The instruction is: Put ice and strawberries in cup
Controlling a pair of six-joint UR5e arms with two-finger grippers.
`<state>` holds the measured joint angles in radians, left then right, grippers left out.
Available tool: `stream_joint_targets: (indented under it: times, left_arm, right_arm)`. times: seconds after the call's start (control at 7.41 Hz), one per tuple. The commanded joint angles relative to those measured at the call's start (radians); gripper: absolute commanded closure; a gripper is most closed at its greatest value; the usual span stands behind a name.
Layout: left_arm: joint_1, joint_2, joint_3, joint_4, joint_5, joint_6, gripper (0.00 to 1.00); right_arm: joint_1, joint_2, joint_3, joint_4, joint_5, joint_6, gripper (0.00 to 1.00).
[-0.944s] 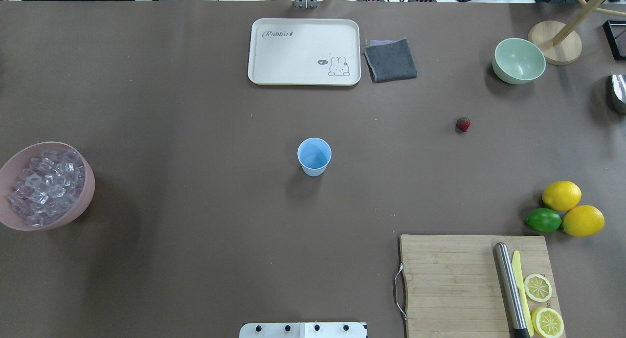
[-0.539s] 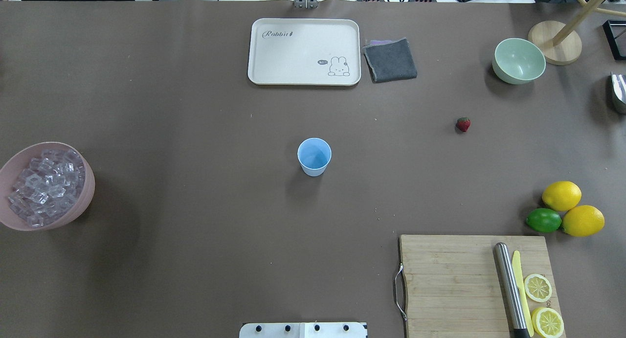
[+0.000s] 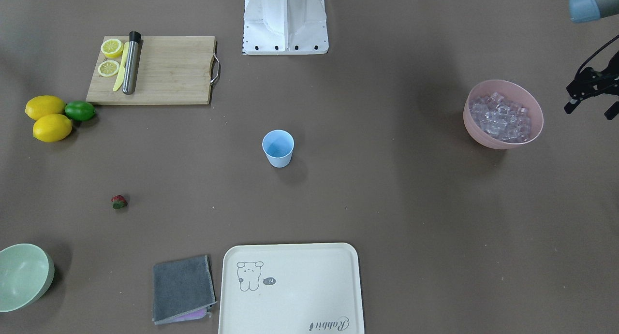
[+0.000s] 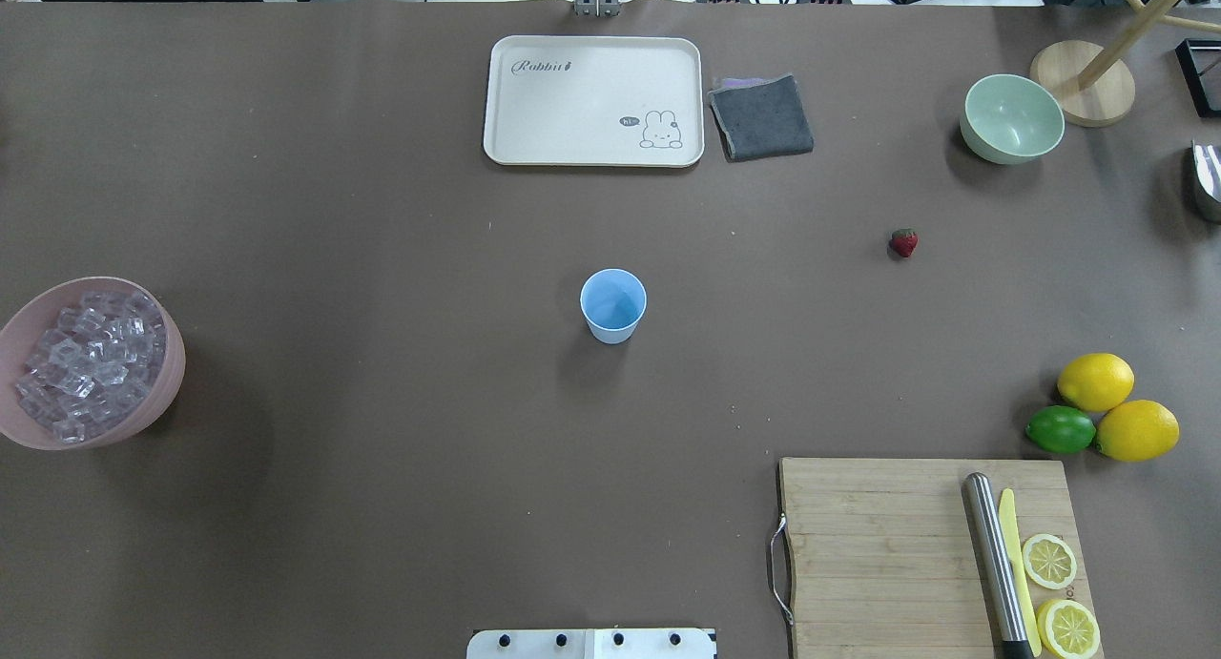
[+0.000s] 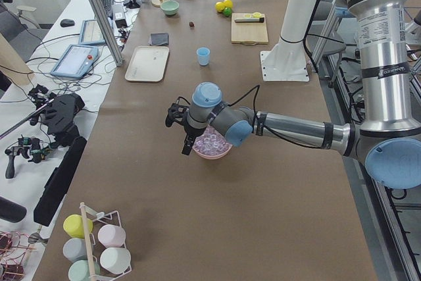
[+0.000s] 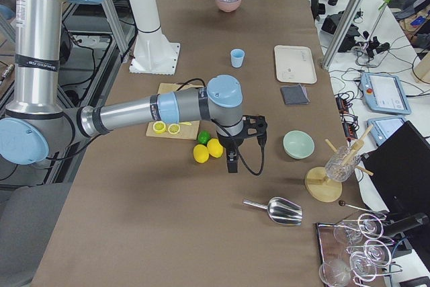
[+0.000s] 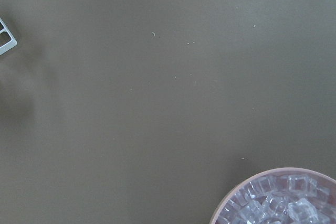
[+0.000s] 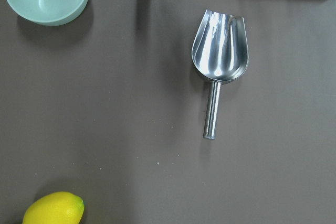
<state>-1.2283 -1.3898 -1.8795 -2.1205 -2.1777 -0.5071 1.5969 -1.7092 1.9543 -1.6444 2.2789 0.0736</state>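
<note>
The light-blue cup stands upright and empty at mid-table, also in the front view. The ice fills a pink bowl at the table's left end. The strawberry lies alone on the table right of the cup. My left gripper hovers just beyond the pink bowl, its fingers apart and empty; its wrist view shows the ice at the lower right. My right gripper hangs over the table past the lemons; it is open.
A metal scoop lies near the right end, by a pale green bowl and a wooden stand. Two lemons and a lime sit beside a cutting board. A cream tray and grey cloth lie at the far side.
</note>
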Motion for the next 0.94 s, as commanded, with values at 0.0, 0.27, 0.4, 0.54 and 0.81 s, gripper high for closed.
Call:
stream_joint_targets:
  times: [0.0, 0.27, 0.4, 0.54, 0.81]
  left_arm:
    - [0.140, 0.005, -0.042, -0.015, 0.087, -0.091, 0.01]
    - [0.263, 0.006, -0.049, -0.048, 0.101, -0.094, 0.02]
    - [0.333, 0.021, -0.049, -0.052, 0.149, -0.093, 0.02]
    - [0.370, 0.038, -0.046, -0.056, 0.198, -0.085, 0.03]
    - [0.365, 0.045, -0.038, -0.055, 0.193, -0.038, 0.09]
  right_arm:
    - [0.000, -0.003, 0.000, 0.000, 0.002, 0.000, 0.00]
    - [0.000, -0.006, 0.000, 0.000, 0.007, -0.001, 0.00]
    - [0.000, -0.006, 0.000, 0.000, 0.007, -0.001, 0.00]
    - [0.000, -0.007, 0.000, 0.000, 0.007, -0.001, 0.00]
    - [0.000, -0.007, -0.002, 0.000, 0.007, -0.001, 0.00]
